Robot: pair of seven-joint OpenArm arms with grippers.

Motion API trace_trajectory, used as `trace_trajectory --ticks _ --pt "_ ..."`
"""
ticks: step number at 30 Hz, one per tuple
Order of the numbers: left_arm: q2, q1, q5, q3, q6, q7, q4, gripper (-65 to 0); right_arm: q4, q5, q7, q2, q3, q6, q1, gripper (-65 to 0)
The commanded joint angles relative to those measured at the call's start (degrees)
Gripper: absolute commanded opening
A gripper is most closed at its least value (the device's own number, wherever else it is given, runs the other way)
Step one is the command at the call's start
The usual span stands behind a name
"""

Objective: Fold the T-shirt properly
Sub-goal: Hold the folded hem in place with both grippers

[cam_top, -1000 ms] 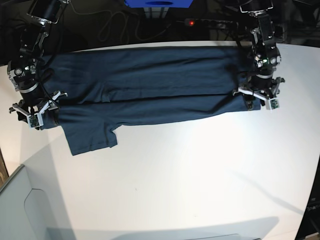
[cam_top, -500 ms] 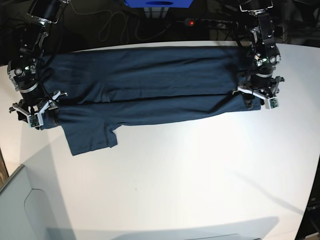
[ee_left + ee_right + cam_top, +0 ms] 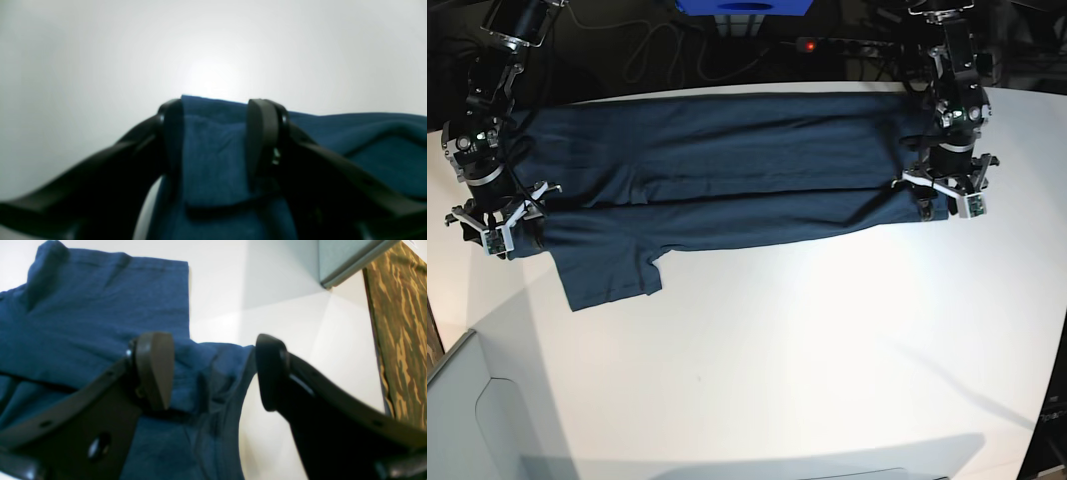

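Observation:
The dark navy T-shirt [image 3: 727, 160] lies in a long band across the far half of the white table [image 3: 827, 350], with one sleeve [image 3: 612, 270] sticking out toward the front at the left. My left gripper [image 3: 947, 202] stands open over the band's right end; in the left wrist view the gripper [image 3: 217, 106] has the T-shirt [image 3: 367, 133] corner between its spread fingers. At the left end my right gripper [image 3: 497, 228] is also open. Seen from the right wrist, that gripper [image 3: 211, 353] straddles the T-shirt [image 3: 100, 306] edge, one finger [image 3: 155, 370] over cloth, the other [image 3: 270, 373] over bare table.
A grey bin [image 3: 467, 420] stands at the table's front left corner. Behind the table are a blue box [image 3: 742, 8], cables and a power strip with a red light [image 3: 812, 45]. Camouflage-patterned material [image 3: 400, 323] shows beyond the table edge in the right wrist view.

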Motion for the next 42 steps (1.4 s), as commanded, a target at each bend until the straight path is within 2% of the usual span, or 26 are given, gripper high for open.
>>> trace_trajectory --ticks 1,9,21,28,30,33,38,42 --pt "-0.59 -0.44 0.14 -0.27 0.32 -1.28 1.07 -35.4 0.90 0.60 1.42 0.82 0.22 0.23 0.68 -28.0" --pt "-0.59 -3.34 0.14 -0.19 0.14 -1.28 -3.15 -35.4 0.99 0.60 1.42 0.82 0.22 0.23 0.41 -28.0" --pt "-0.59 -3.52 0.14 -0.10 0.05 -1.28 -3.50 -35.4 1.08 0.51 1.42 0.82 0.22 0.23 0.33 -28.0" --pt "-0.77 -3.08 0.14 2.45 0.05 -1.28 -3.50 -35.9 1.16 0.51 1.42 0.82 0.22 0.23 0.33 -28.0" --pt "-0.68 -3.08 0.14 2.45 0.05 -1.28 -3.50 -40.1 1.16 0.51 1.42 0.82 0.22 0.23 0.33 -28.0" --pt "-0.68 -3.08 0.14 2.45 0.05 -1.28 -3.50 -51.1 1.16 0.42 1.42 0.82 0.22 0.23 0.33 -28.0" --pt "-0.59 -3.08 0.14 2.01 0.32 -1.28 -3.24 -65.0 1.16 0.42 1.42 0.82 0.30 0.23 0.33 -28.0" --pt "-0.59 -2.91 0.14 1.92 0.41 -1.28 -2.80 -65.0 1.34 0.60 1.42 0.82 0.30 0.23 0.50 -28.0"
